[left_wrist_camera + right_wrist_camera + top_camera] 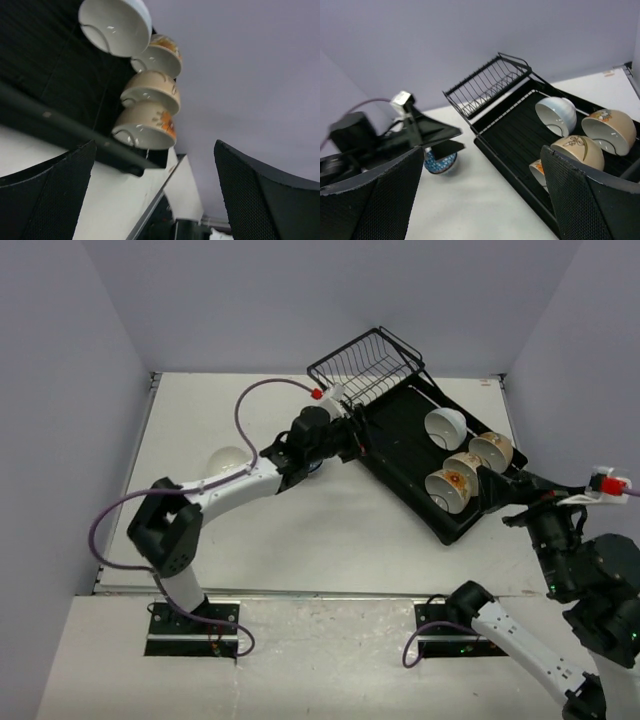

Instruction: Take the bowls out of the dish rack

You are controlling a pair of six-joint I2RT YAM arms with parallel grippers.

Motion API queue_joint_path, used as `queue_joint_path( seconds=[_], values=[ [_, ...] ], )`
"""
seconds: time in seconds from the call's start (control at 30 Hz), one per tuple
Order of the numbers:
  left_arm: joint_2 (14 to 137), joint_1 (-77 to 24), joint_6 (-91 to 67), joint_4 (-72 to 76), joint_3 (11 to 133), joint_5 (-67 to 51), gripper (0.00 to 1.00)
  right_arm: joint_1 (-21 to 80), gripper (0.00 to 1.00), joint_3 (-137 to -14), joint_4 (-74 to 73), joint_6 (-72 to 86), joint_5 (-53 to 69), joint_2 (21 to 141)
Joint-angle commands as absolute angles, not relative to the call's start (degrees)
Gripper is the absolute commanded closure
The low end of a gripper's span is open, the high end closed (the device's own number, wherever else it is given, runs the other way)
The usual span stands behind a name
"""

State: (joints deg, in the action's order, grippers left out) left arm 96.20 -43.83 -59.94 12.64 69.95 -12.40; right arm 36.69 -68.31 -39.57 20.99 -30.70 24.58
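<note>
Right claw (481,165), fingers (370,200) wide apart, frames four bowls (556,115) in the dish rack (510,135), a blue-patterned bowl (440,163) outside it.

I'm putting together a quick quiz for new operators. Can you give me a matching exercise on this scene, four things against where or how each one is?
Things:
1. blue-patterned bowl
2. cream bowls
3. wire basket
4. right gripper

Place or state:
A. tilted, at the far end of the tray
B. open, holding nothing
C. on the table, beside the tray
D. lying inside the tray

Pairs: 1-C, 2-D, 3-A, 4-B
</note>
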Motion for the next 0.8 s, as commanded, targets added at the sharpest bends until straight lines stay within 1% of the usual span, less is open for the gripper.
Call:
queue_joint_path(
  seconds=[0.0, 0.07, 0.17, 0.27, 0.37, 0.43, 0.47, 0.63, 0.77],
  values=[
    [107.79, -45.52, -68.54, 22.76, 81.34, -15.03, 0.0, 36.74, 0.01, -65.4, -39.21, 21.98, -27.61, 21.63],
    [112.39, -46.14, -71.45, 23.73, 85.41, -13.72, 0.0, 36.74, 0.01, -64.6, -38.5, 21.36, -25.41, 19.96],
    [121.27, -47.28, -74.0, 23.73, 96.2, -12.31, 0.01, 36.74, 0.01, -63.64, -38.85, 20.65, -24.08, 18.64],
    [129.44, -48.25, -74.8, 22.86, 103.26, -8.11, 0.01, 36.74, 0.01, -62.14, -38.32, 21.88, -22.94, 16.8],
    [132.62, -48.52, -74.36, 22.94, 108.27, -4.84, 0.01, 36.83, 0.01, -60.74, -37.44, 22.76, -20.66, 15.03],
    [136.57, -48.52, -74.53, 22.24, 111.51, -3.61, 0.01, 36.74, 0.01, -60.91, -38.05, 23.29, -18.73, 13.89],
    [139.63, -48.52, -74.71, 21.63, 115.27, -3.34, 0.02, 36.83, 0.01, -60.65, -38.23, 23.73, -18.11, 13.54],
    [148.43, -48.78, -75.94, 22.06, 128.02, -2.11, 0.04, 36.83, 0.01, -59.15, -37.18, 23.56, -18.37, 10.47],
    [154.67, -49.04, -76.29, 23.82, 134.37, 0.43, 0.06, 36.83, 0.01, -58.53, -37.09, 23.55, -17.49, 8.88]
  ],
)
